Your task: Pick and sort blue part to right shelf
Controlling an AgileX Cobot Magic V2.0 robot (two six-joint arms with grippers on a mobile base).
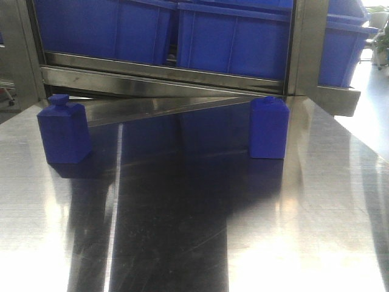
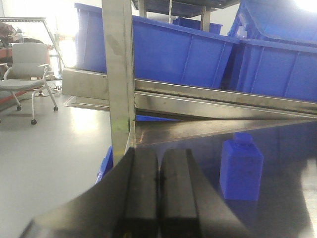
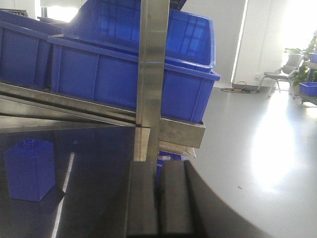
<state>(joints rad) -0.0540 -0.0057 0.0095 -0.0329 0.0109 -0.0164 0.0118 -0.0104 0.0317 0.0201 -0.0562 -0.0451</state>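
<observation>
Two deep-blue parts stand upright on the steel table: one at the left [image 1: 64, 131] with a square stub on top, one at the right [image 1: 269, 128]. The steel rack [image 1: 164, 76] with blue bins [image 1: 234, 39] stands right behind them; its right section [image 1: 337, 97] juts out past a post. My left gripper [image 2: 158, 153] is shut and empty, low at the table's left, with the left part [image 2: 241, 168] ahead to its right. My right gripper [image 3: 159, 166] is shut and empty, with the right part [image 3: 29, 168] to its left. Neither gripper shows in the front view.
A rack post [image 2: 119, 74] rises just ahead of the left gripper, another post [image 3: 152, 74] ahead of the right one. An office chair [image 2: 27, 69] stands on the floor at the left. More chairs [image 3: 285, 72] stand at the far right.
</observation>
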